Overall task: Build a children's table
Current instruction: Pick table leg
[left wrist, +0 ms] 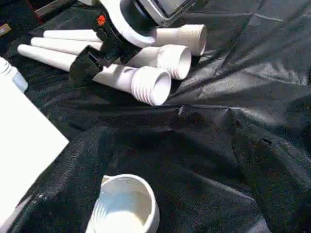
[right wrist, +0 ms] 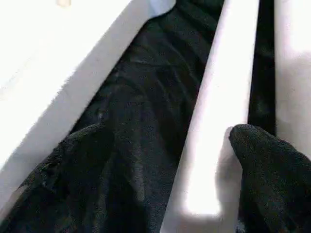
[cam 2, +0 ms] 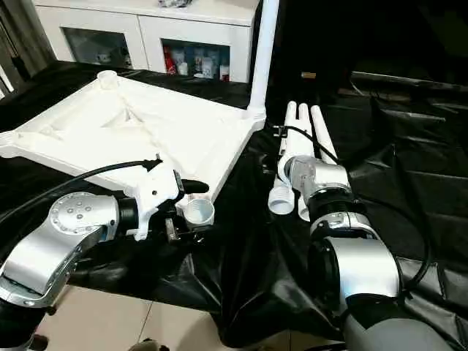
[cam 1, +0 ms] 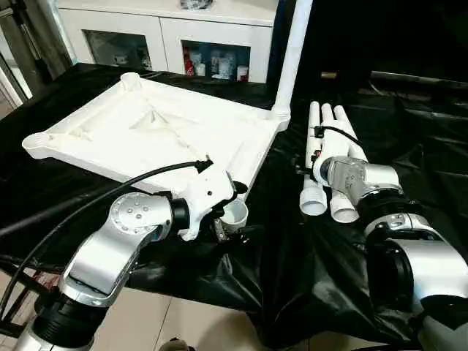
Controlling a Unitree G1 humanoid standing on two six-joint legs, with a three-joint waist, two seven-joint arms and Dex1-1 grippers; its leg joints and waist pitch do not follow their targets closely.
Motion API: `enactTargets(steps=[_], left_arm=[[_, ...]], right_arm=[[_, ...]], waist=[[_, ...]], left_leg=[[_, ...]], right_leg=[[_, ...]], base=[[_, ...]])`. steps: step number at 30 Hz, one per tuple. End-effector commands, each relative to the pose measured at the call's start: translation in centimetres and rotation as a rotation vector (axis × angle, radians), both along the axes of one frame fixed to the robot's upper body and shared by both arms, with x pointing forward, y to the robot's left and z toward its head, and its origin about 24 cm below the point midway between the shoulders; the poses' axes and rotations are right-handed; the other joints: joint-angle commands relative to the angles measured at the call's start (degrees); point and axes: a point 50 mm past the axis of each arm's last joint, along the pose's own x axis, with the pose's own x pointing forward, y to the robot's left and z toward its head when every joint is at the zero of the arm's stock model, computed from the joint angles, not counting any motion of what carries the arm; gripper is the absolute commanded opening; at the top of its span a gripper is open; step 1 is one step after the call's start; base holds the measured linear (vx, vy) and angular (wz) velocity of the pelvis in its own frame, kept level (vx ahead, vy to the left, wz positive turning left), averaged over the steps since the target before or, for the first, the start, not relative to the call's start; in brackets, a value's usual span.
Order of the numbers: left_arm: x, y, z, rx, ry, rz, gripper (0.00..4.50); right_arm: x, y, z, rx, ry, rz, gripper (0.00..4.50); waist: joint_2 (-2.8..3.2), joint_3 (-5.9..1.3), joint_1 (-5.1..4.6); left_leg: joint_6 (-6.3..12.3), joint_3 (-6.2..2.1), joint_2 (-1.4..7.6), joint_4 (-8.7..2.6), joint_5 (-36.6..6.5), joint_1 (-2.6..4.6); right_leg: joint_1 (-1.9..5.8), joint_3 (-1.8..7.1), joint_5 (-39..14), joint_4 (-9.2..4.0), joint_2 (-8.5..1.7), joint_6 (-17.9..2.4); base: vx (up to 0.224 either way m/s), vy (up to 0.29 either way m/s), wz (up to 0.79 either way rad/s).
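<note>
The white tabletop [cam 1: 146, 128] lies underside up on the black cloth. One white leg [cam 1: 296, 51] stands upright in its far right corner socket. Three more legs [cam 1: 329, 146] lie side by side to the right, threaded ends [left wrist: 153, 85] toward me. My left gripper [cam 2: 186, 210] is open, with one black finger on each side of the near right corner socket [cam 2: 199, 212]. Over the lying legs, my right gripper [right wrist: 167, 132] is open. One leg [right wrist: 214, 145] lies between its fingers [right wrist: 272, 174], and its other finger rests apart on the cloth.
The work table's black cloth [cam 1: 292, 248] hangs over the near edge onto a tiled floor. A white cabinet [cam 1: 168, 36] with glass doors stands behind the table. A black cable [cam 1: 110, 190] runs along my left forearm.
</note>
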Motion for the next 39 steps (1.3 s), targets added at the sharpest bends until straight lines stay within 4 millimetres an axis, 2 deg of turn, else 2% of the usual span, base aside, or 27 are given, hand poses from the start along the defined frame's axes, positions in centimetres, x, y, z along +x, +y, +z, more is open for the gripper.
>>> enactTargets(steps=[1,3,4,6,8,12,17,25,27,28,34,35,39], left_arm=[[-0.2,-0.2,0.5,-0.004,-0.02,-0.018,4.41],[-0.1,-0.1,0.3,0.0,-0.021,-0.014,4.41],[-0.1,-0.1,0.3,0.002,-0.022,-0.012,4.41],[-0.1,-0.1,0.3,0.003,-0.022,-0.013,4.41],[-0.2,-0.2,0.2,0.0,-0.017,-0.017,4.41],[-0.4,-0.4,0.2,-0.001,-0.008,-0.027,4.41],[-0.5,-0.4,0.1,0.002,-0.003,-0.031,4.41],[-0.5,-0.4,0.0,0.008,0.0,-0.029,4.41],[-0.5,-0.4,-0.1,0.01,0.001,-0.028,4.41],[-0.5,-0.4,-0.1,0.011,0.003,-0.028,4.41],[-0.6,-0.4,-0.1,0.018,0.012,-0.033,4.41],[-0.5,-0.4,-0.1,0.018,0.013,-0.034,4.47],[-0.4,-0.4,-0.1,0.024,0.019,-0.036,4.5]], right_arm=[[0.4,0.1,1.0,0.039,-0.045,0.0,4.5],[0.4,-0.1,1.2,0.049,-0.061,-0.011,4.5],[0.4,-0.2,1.2,0.047,-0.064,-0.017,4.5],[0.4,-0.6,1.0,0.026,-0.063,-0.033,4.5],[0.3,-1.3,0.8,0.007,-0.063,-0.074,4.5],[0.2,-1.9,0.4,-0.017,-0.058,-0.11,4.5],[0.0,-1.7,-0.3,-0.028,-0.03,-0.102,4.5],[-0.6,-0.7,-1.7,0.033,0.043,-0.049,4.5],[-0.7,-0.6,-2.0,0.046,0.061,-0.042,4.5],[-0.8,-0.5,-2.1,0.057,0.078,-0.038,4.5],[-1.0,-0.2,-2.3,0.062,0.141,-0.038,4.5],[-1.0,-0.1,-2.3,0.064,0.151,-0.038,4.32],[-0.9,0.1,-2.0,0.064,0.171,-0.032,4.18]], waist=[[0.04,-4.37,0.13],[0.05,-4.42,0.17],[-0.21,-4.45,0.16],[-0.05,-4.49,0.24],[-0.28,-4.49,0.26],[-0.21,-4.5,0.35],[-0.36,-4.47,0.25],[-0.5,-4.5,0.26],[-0.6,-4.44,0.25],[-0.88,-4.49,0.26],[-0.98,-4.36,0.22],[-1.01,-4.32,0.15],[-1.08,-4.25,0.22]], left_leg=[[-1.33,0.53,-0.27,-3.81,-12.5,0.25],[-1.25,0.56,-0.28,-3.75,-11.8,0.19],[-1.16,0.61,-0.28,-3.73,-11.5,0.17],[-1.14,0.59,-0.29,-3.69,-10.7,0.12],[-1.17,0.62,-0.29,-3.69,-10.2,0.08],[-1.25,0.7,-0.39,-3.59,-10.6,0.14],[-1.1,0.64,-0.44,-3.58,-10.8,-0.06],[-0.84,0.65,-0.33,-3.55,-10.9,0.01],[-0.81,0.66,-0.32,-3.55,-10.9,-0.02],[-0.75,0.66,-0.31,-3.55,-10.7,-0.03],[-1.22,0.64,-0.3,-3.61,-11.6,0.04],[-1.44,0.61,-0.29,-3.65,-12.1,0.01],[-1.73,0.59,-0.3,-3.63,-13.2,0.07]], right_leg=[[3.38,2.17,-12.6,-3.39,-2.25,-10.7],[3.38,2.2,-12.2,-3.34,-2.23,-10.7],[3.41,2.21,-11.9,-3.34,-2.21,-10.7],[3.41,2.2,-11.4,-3.17,-2.22,-10.7],[3.45,2.21,-11.2,-3.14,-2.27,-10.7],[3.38,2.2,-11.5,-3.16,-2.19,-10.4],[3.52,2.15,-12.3,-3.24,-2.22,-10.1],[3.38,2.15,-13.5,-3.29,-2.33,-10.1],[3.37,2.15,-13.4,-3.25,-2.28,-10.1],[3.43,2.13,-13.5,-3.22,-2.33,-10.1],[3.27,2.14,-15.5,-3.4,-2.34,-9.4],[3.26,2.13,-16.3,-3.43,-2.38,-9.2],[3.07,2.13,-18.3,-3.64,-2.44,-8.5]], base=[[0.0,0.0,0.0],[0.0,0.0,0.0],[0.0,0.0,0.0],[0.0,0.0,0.0],[0.0,0.0,0.0],[0.0,0.0,0.0],[0.0,0.0,0.0],[0.0,0.0,0.0],[0.0,0.0,0.0],[0.0,0.0,0.0],[0.0,0.0,0.0],[0.0,0.0,0.0],[0.0,0.0,0.0]])
